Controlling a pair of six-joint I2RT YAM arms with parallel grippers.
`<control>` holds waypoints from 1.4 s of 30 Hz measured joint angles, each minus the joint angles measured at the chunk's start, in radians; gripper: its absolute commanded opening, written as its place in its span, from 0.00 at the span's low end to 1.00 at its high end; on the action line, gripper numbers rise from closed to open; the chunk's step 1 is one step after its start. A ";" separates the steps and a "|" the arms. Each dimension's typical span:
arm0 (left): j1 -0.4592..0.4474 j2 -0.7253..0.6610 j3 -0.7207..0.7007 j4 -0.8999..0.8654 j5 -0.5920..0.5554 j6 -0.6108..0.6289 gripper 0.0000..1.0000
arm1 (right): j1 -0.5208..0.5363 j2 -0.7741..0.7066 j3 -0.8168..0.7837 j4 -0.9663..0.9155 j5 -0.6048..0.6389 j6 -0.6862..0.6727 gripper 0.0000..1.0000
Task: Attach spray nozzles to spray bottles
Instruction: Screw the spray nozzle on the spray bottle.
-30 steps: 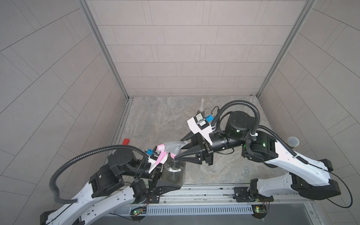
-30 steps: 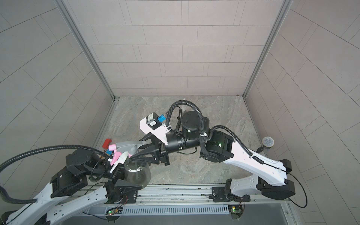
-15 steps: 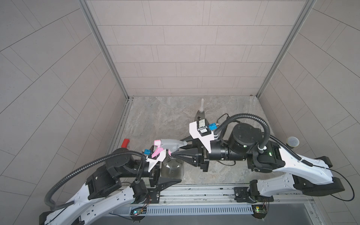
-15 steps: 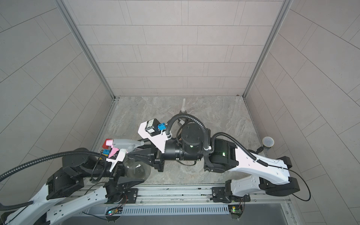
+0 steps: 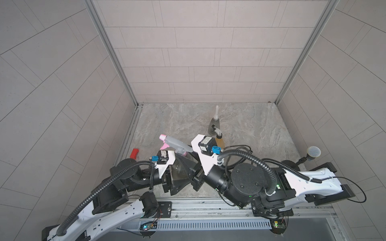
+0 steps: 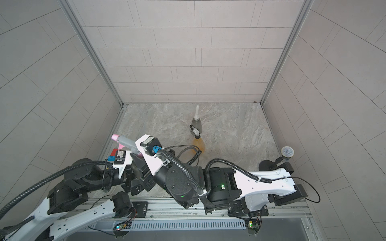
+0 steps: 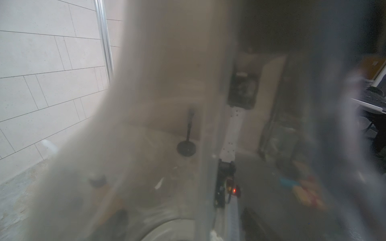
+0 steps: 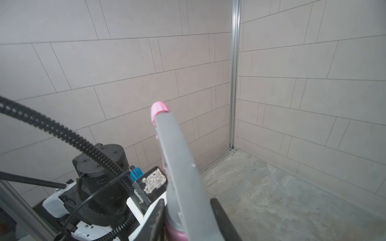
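The pink-and-grey spray nozzle point(image 5: 176, 144) stands over the neck of the smoky grey bottle point(image 5: 180, 169), at the near left of the surface point(image 5: 188, 116). Its long axis runs from the pink collar out to the pink tip at the far left. My right pincer point(image 8: 187, 201) straddles that collar from the right, one finger on each side; whether it is clenched I cannot tell. My left pincer point(image 5: 176, 177) grasps the bottle below. The twist, I judge, falls to my right arm, which is nearest the collar.
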 measured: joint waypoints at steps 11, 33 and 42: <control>0.016 -0.003 -0.003 -0.004 0.035 -0.034 0.00 | -0.026 -0.240 -0.185 -0.076 -0.408 -0.056 0.77; 0.016 0.053 -0.003 -0.005 0.304 -0.058 0.00 | -0.380 -0.137 -0.042 -0.152 -1.012 0.070 0.42; 0.016 0.053 -0.003 -0.003 0.237 -0.056 0.00 | -0.348 -0.137 -0.057 -0.129 -0.885 0.081 0.28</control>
